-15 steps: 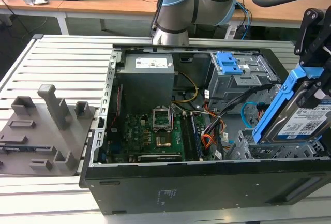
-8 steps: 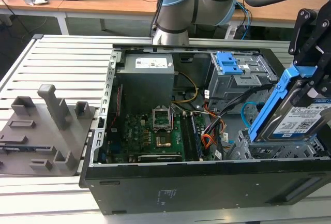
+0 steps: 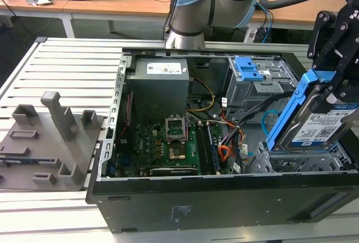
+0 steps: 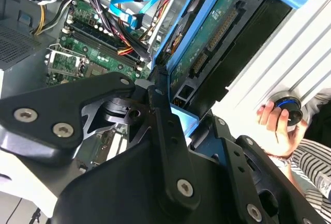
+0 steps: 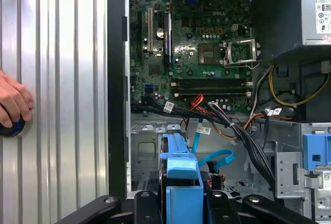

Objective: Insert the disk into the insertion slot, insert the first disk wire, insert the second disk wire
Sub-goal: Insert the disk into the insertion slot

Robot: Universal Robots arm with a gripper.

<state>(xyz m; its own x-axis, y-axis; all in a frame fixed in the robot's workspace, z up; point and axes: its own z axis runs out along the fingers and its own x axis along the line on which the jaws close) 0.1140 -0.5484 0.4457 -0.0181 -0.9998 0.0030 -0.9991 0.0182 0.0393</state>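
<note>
1. Our tool (image 3: 332, 88) is clamped on the upper end of the disk (image 3: 317, 126), gripping its blue carrier. The disk hangs tilted, with its lower end at the rim of the slot (image 3: 314, 161) directly beneath the tool. We cannot tell whether they touch.
2. We judge the disk not yet seated, because it stands steeply and does not lie flat in the bay. Pushed down at this angle, its lower edge could jam on the slot's sheet-metal wall and the carrier could twist in the grip.
3. Cables (image 5: 238, 131) run just beside the tool, and a blue cable (image 5: 220, 155) loops close ahead of the carrier. Either could be pinched under the disk or snagged by the tool's links.
4. The grip holds one end only, so a sideways knock could lever the disk loose.
5. A hand (image 5: 13, 102) rests on the surface (image 5: 62, 79) outside the case (image 3: 224, 198), well apart from the tool. We see a risk only if it reaches in.
</note>
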